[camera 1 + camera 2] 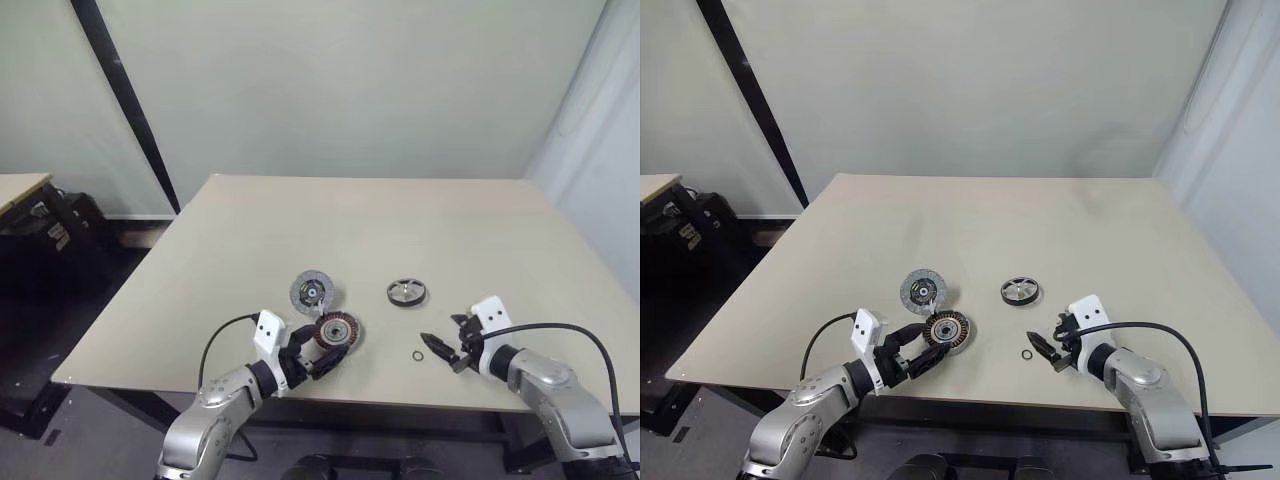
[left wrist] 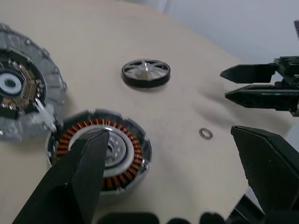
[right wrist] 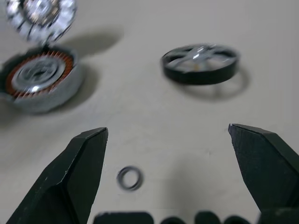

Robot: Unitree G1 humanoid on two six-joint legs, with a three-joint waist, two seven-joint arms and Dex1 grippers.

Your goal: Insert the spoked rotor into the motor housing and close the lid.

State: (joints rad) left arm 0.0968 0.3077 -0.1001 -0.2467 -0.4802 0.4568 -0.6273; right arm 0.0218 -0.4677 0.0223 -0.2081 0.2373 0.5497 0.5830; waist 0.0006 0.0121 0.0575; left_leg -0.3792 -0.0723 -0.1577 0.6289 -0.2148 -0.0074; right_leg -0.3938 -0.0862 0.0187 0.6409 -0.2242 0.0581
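The spoked rotor (image 1: 406, 292) lies flat on the table (image 1: 420, 220), not yet in the motor housing (image 1: 337, 331), which sits apart to its left with the lid (image 1: 312, 291) just behind it. From where I sit, my right gripper (image 1: 443, 349) is the nearer one: the rotor lies just ahead of its wide-apart, empty fingers, a small ring (image 1: 417, 355) between them. My left gripper (image 1: 322, 356), also spread open and empty, hovers at the housing, so I judge the right arm should fetch the rotor.
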